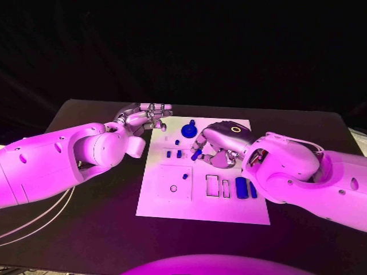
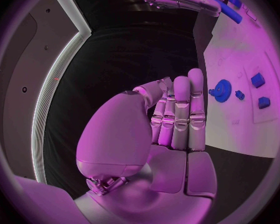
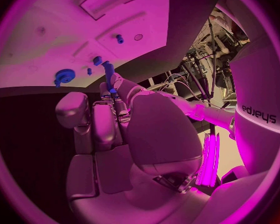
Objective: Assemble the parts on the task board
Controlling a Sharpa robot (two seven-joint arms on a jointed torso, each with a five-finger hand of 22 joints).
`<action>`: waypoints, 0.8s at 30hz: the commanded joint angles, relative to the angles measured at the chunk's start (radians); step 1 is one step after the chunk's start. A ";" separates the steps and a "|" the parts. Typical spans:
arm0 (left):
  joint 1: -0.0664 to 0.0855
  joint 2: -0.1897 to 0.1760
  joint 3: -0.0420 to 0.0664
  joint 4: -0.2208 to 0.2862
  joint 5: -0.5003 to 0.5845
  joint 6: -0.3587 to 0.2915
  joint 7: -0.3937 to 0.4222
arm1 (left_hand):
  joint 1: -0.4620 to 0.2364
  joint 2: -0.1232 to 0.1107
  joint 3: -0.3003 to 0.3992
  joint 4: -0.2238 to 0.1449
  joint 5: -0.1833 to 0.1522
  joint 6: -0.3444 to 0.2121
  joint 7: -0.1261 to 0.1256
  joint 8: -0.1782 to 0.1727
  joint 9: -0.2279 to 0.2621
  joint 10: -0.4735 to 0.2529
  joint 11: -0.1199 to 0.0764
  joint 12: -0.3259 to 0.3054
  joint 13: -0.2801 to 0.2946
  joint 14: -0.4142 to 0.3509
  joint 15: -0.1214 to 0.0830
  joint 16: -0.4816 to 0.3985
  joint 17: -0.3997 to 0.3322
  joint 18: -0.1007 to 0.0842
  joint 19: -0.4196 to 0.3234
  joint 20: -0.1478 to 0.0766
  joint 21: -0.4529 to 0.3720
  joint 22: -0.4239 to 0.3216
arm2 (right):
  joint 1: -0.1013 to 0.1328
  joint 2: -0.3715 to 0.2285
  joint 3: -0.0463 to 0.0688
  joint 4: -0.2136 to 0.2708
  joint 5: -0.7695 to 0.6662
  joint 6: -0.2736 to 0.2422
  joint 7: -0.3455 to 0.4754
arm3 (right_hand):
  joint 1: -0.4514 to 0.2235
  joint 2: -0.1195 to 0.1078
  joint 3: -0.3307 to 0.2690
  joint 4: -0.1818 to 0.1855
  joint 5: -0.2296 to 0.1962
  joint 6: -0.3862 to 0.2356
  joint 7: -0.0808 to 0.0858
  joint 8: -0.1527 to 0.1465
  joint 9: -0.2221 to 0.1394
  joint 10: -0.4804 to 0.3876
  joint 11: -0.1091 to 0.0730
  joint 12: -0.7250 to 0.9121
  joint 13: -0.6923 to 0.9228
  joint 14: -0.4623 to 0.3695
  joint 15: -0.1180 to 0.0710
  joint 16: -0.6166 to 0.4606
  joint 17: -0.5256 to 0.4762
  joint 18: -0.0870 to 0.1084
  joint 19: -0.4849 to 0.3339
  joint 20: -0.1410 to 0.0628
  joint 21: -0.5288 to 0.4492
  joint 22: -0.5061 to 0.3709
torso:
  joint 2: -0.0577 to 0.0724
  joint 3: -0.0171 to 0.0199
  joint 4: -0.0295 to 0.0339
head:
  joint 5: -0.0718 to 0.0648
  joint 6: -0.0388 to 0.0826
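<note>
Lying flat in the middle of the black table [image 1: 84,229], the white task board [image 1: 202,207] is seen as a rectangular plate marked with thin outlined recesses. A square outline with a small ring in it is found in its near-left part, and upright slot outlines are ranged just to the right of that. Two dark blue bars [image 1: 245,188] are set side by side, upright in the picture, at the board's right edge, next to the right forearm. A blue gear [image 1: 188,128] is placed near the board's far edge, and small blue blocks [image 1: 174,153] are scattered below it in the head view. In the left wrist view the gear [image 2: 222,90] is shown as a toothed disc with a raised hub, with the small blocks [image 2: 258,79] just beside it.

The right hand [image 1: 219,143] is held over the board's middle, and a slim blue peg [image 3: 109,74] is pinched at its fingertips [image 3: 116,84]; the peg is seen as a short round rod, tilted, with its lower end well above the board.

The left hand [image 1: 140,120] is kept at the board's far-left corner, off to the side of the gear. Its fingers [image 2: 180,114] are laid straight and close together, and nothing is grasped in them.
</note>
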 commanded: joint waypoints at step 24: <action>0.000 0.005 0.001 0.001 -0.004 0.010 0.010 | -0.010 0.001 -0.001 -0.006 0.003 -0.006 0.003 -0.001 -0.001 -0.006 0.002 0.004 -0.001 -0.003 -0.001 -0.001 -0.001 0.010 -0.010 0.000 0.004 0.001 | -0.117 0.185 -0.024 -0.136 0.021 0.048 0.078 | -0.005 -0.001 0.019 -0.006 0.005 -0.001 0.005 -0.004 -0.002 0.048 -0.039 -0.002 0.005 0.034 -0.005 0.003 -0.002 -0.005 0.002 0.001 0.002 -0.002 | 0.002 0.0012 0.0013 | 0.038 -0.019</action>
